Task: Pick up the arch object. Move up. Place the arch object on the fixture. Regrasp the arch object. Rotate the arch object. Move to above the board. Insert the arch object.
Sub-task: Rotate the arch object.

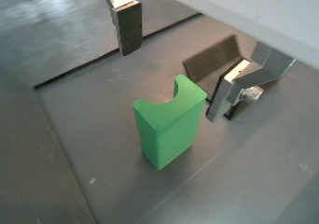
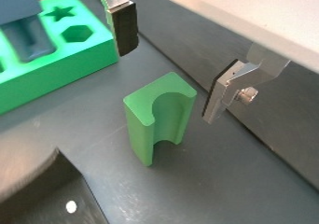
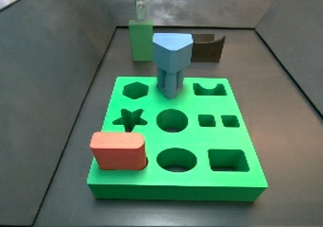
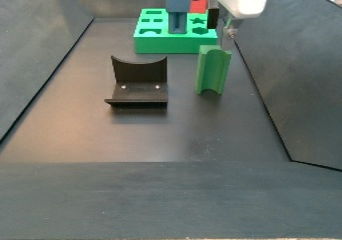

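The arch object is a green block standing upright on the dark floor, its arched groove running down one side. It also shows in the other wrist view and in both side views. My gripper is open and empty, just above the block's top, one finger to each side and not touching it. The fixture stands beside the block. The board lies on the floor beyond the block.
A blue-grey pentagonal peg stands in the board and a red rounded block sits at one of its corners. Grey walls close in the floor on both sides.
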You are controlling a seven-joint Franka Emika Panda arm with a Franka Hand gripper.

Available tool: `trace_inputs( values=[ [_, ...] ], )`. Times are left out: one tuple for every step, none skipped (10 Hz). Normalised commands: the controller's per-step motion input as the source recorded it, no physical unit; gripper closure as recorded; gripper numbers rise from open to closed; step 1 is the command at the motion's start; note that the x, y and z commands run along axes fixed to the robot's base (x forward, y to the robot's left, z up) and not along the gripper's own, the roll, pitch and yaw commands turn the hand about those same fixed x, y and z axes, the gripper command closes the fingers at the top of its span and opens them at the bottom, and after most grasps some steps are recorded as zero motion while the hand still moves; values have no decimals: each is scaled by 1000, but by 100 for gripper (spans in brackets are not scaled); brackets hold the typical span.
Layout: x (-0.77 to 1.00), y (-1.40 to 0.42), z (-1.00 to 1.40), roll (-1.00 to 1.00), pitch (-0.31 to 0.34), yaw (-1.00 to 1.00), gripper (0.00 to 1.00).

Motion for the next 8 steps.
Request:
trace_inputs(
  values=[
    [37, -1, -30, -2, 6, 1000, 0],
    [37, -1, -30, -2, 6, 1000, 0],
    [37, -1, -30, -2, 6, 1000, 0],
    [37, -1, -30, -2, 6, 1000, 0],
    [37, -1, -29, -2, 7, 1000, 0],
    [37, -1, -29, -2, 8, 1000, 0],
    [37, -1, -29, -2, 8, 1000, 0],
    [38, -1, -29, -2, 9, 1000, 0]
  ],
)
